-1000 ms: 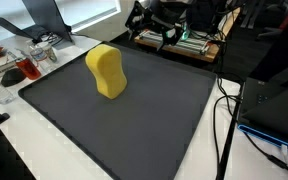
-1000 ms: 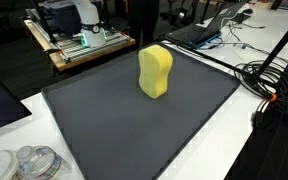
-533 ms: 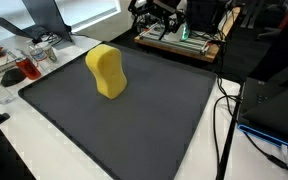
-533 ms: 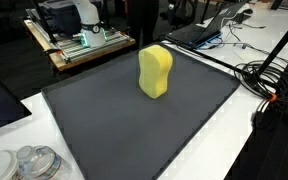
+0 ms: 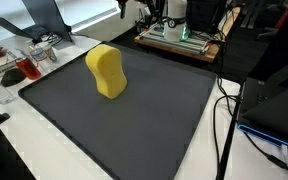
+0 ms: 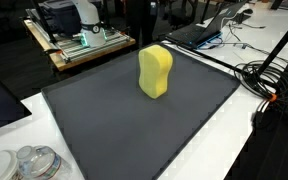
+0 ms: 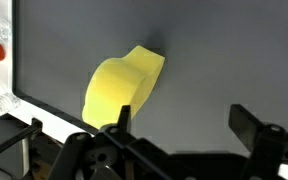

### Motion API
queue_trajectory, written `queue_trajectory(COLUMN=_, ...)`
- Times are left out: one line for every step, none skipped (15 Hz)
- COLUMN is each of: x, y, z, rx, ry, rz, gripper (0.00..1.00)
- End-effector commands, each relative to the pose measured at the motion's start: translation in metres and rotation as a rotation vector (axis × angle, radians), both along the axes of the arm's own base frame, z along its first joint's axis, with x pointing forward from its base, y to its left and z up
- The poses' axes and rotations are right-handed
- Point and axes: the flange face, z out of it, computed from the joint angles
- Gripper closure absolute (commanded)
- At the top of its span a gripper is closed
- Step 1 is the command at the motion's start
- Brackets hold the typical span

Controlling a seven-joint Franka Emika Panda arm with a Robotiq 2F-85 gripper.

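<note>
A yellow, wavy-edged sponge stands upright on a dark grey mat. It shows in both exterior views and in the wrist view. My gripper is open and empty, high above the mat and apart from the sponge. The sponge lies ahead of the left finger in the wrist view. In an exterior view only the gripper's lower part shows at the top edge, beyond the mat's far edge.
Glasses and a red item sit on the white table beside the mat. Cables run along the opposite side. A wooden cart with equipment stands behind the mat, with a laptop nearby. Clear plastic containers sit at a front corner.
The gripper has risen and pulled back from the mat's far edge, now nearly out of the exterior view. The sponge has not moved.
</note>
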Motion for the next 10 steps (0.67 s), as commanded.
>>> queue_trajectory(x=-0.033, y=-0.044, z=0.01, rx=0.13, ry=-0.061, rz=0.009, gripper=0.0)
queue_trajectory(x=-0.038, y=-0.056, z=0.013, rx=0.16, ry=-0.075, rz=0.012, gripper=0.0)
queue_trajectory(x=-0.043, y=-0.07, z=0.016, rx=0.192, ry=-0.088, rz=0.01, gripper=0.0)
queue_trajectory(x=-0.047, y=-0.084, z=0.019, rx=0.226, ry=-0.098, rz=0.015, gripper=0.0)
queue_trajectory(x=-0.051, y=-0.096, z=0.021, rx=0.256, ry=-0.104, rz=0.02, gripper=0.0)
queue_trajectory(x=-0.055, y=-0.109, z=0.024, rx=0.306, ry=-0.11, rz=0.053, gripper=0.0)
queue_trajectory(x=-0.06, y=-0.12, z=0.025, rx=0.358, ry=-0.117, rz=0.084, gripper=0.0)
queue_trajectory(x=-0.063, y=-0.134, z=0.029, rx=0.402, ry=-0.12, rz=0.112, gripper=0.0)
queue_trajectory(x=-0.067, y=-0.146, z=0.032, rx=0.438, ry=-0.116, rz=0.152, gripper=0.0)
queue_trajectory(x=-0.069, y=-0.162, z=0.036, rx=0.477, ry=-0.122, rz=0.182, gripper=0.0)
